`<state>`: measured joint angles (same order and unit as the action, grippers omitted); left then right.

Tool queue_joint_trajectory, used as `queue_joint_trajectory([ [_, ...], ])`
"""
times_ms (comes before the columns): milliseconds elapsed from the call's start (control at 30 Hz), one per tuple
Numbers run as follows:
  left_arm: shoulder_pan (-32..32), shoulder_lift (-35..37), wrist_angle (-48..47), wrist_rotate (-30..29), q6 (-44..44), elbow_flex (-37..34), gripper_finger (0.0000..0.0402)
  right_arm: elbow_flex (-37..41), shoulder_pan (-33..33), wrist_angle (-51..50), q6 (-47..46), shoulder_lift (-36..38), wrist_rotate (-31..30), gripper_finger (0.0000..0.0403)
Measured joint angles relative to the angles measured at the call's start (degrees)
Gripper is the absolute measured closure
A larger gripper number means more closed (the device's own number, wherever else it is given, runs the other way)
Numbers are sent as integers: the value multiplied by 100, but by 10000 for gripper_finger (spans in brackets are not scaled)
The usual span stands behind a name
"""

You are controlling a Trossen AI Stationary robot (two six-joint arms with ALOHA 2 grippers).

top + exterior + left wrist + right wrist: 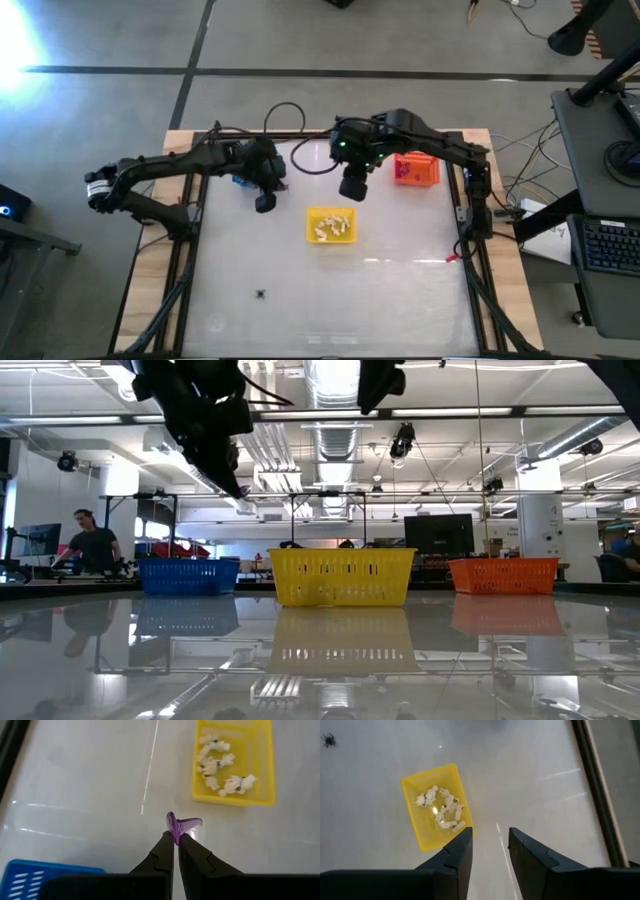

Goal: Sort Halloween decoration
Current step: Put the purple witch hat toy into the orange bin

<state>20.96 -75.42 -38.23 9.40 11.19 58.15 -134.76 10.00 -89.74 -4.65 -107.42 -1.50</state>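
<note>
Pinching a purple trinket (179,826) between fully closed jaws, the left gripper (176,840) is held above the glossy white bench (400,300), between the blue basket (35,876) and the yellow basket (331,226). The right gripper (490,845) is seen with jaws parted and nothing between them, raised near the orange basket (415,170). Cream trinkets (442,807) are gathered in the yellow basket; a black spider (261,294) lies apart. No legible writing is seen. A workshop with a person (92,545) is visible beyond.

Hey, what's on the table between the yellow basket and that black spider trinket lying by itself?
Nothing. In the high view, only bare table separates the yellow basket from the black spider.
</note>
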Motion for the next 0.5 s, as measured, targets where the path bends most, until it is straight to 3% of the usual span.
queue_joint_trajectory([
  [200, 497, 0, 242, 527, 484, -2, 401, 2, -74, 677, -37, -218, -2, 259],
  [500, 866, -131, 612, 939, 943, -4, 401, 0, -86, 1385, 864, -521, 0, 243],
])
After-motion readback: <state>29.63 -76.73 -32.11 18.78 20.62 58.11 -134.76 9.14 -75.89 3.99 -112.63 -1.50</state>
